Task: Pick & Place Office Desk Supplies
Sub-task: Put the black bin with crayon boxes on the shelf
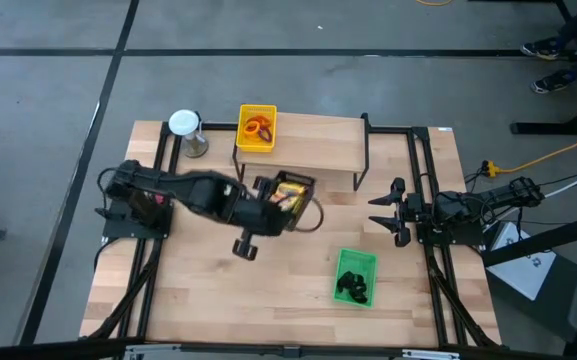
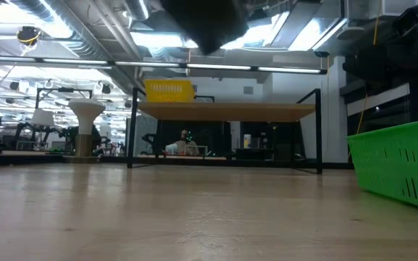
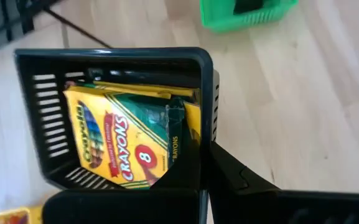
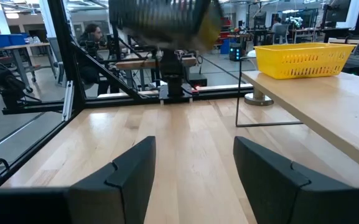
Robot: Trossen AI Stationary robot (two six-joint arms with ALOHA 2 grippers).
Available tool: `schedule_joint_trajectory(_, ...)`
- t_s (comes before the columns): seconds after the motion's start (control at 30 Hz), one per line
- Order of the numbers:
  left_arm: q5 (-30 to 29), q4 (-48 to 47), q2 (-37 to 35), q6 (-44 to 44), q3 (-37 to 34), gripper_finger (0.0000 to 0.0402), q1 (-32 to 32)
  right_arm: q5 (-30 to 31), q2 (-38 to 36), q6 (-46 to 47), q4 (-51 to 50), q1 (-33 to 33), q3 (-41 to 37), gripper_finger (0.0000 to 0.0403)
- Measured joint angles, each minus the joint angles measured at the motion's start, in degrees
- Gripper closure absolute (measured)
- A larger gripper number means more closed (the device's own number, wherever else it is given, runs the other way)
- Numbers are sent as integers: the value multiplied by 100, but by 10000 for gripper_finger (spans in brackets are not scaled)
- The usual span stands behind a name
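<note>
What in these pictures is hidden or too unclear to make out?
- Left gripper: what its fingers pinch on the black tray is cut off at the left wrist view's edge.
- Crayon boxes: how many are stacked, hidden by the top box.
- Green tray: dark items too small in the high view; in the low view its wall hides them.
- Yellow tray: contents too small in the high view.

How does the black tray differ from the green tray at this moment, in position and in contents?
The black tray is lifted off the table by the left gripper, shut on its rim; the green tray rests on the table, untouched. The black tray holds yellow crayon boxes; the green tray holds small black clips. Both are small rectangular trays with slotted walls.
</note>
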Motion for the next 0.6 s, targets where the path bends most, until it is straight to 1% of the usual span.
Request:
schedule_joint_trajectory(0.13, 146, -758, 661, 253, 1402, 398, 286, 0, 0, 1, 0, 0, 0, 184)
schedule_joint_trajectory(0.17, 141, -861, 833, 320, 1633, 398, 360, 0, 0, 0, 0, 0, 0, 184)
schedule_joint_trajectory(0.23, 102, -653, 805, 460, 1411, 398, 516, 0, 0, 2, 0, 0, 0, 184)
schedule_joint_trajectory(0.3, 157, -724, 841, 511, 1262, 398, 662, -2, 0, 0, 6, 0, 0, 184)
schedule_joint_trajectory(0.33, 162, -747, 862, 522, 1239, 398, 733, 0, 2, 0, 3, 0, 0, 184)
schedule_joint_trajectory(0.47, -131, -627, 1054, 775, 1222, 398, 840, -39, 2, 1, -2, 0, 0, 184)
schedule_joint_trajectory(0.6, -135, -306, 1118, 1050, 1233, 398, 952, -43, 2, 1, 0, 0, 0, 184)
